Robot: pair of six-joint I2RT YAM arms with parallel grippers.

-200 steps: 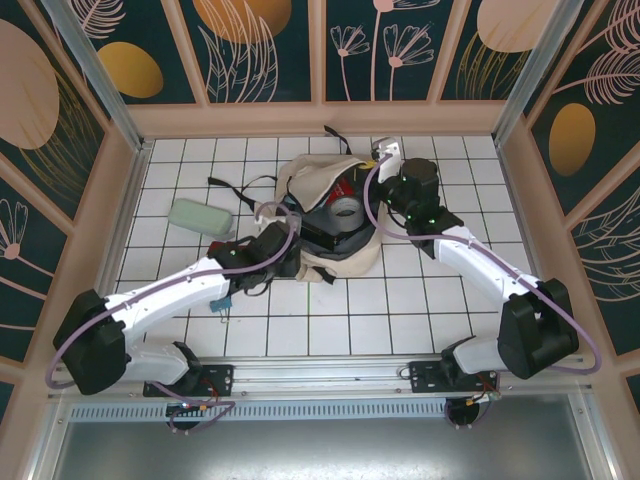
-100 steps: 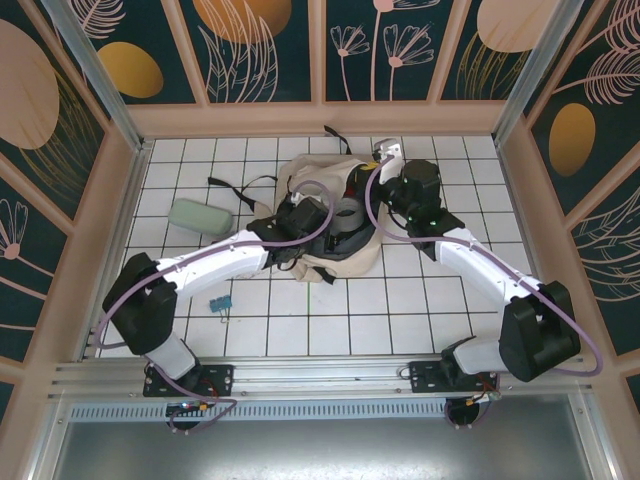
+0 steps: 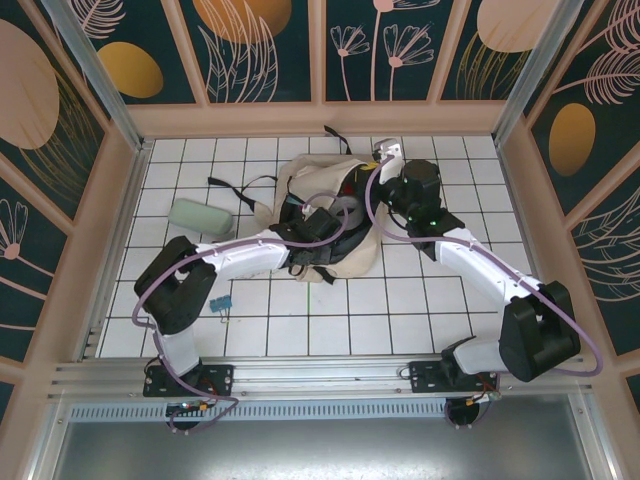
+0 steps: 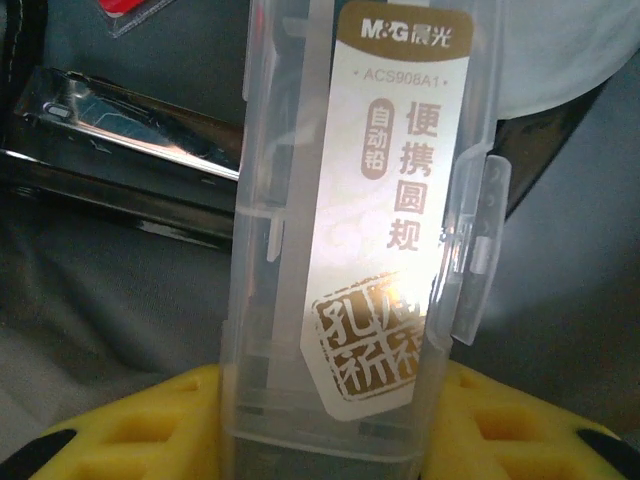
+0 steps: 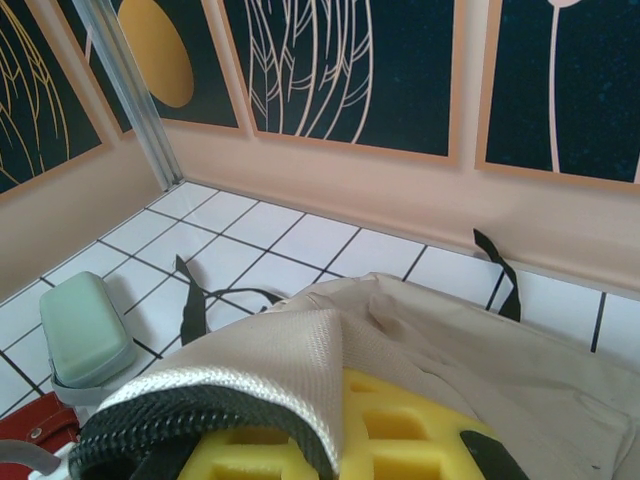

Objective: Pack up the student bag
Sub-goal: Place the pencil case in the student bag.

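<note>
One student bag [image 3: 308, 176] on white-tiled table [image 3: 400, 312], dark floral wall panels [image 3: 268, 62]

Loose odds and ends on the white-tiled table [image 3: 400, 310], boxed in by dark floral wall panels [image 3: 260, 40].

Mint-green oblong case [image 3: 200, 215] lying flat near the table's left edge, toward the far side. Small blue clip [image 3: 220, 302] closer to the front edge, left of centre, well apart from the case. Close up from the left wrist: clear plastic box [image 4: 360, 230] with a gold-and-white label in Chinese characters, crossing in front of a shiny metal bar [image 4: 120, 150]; red scrap [image 4: 140, 12] at the top, too cropped to identify.
</note>
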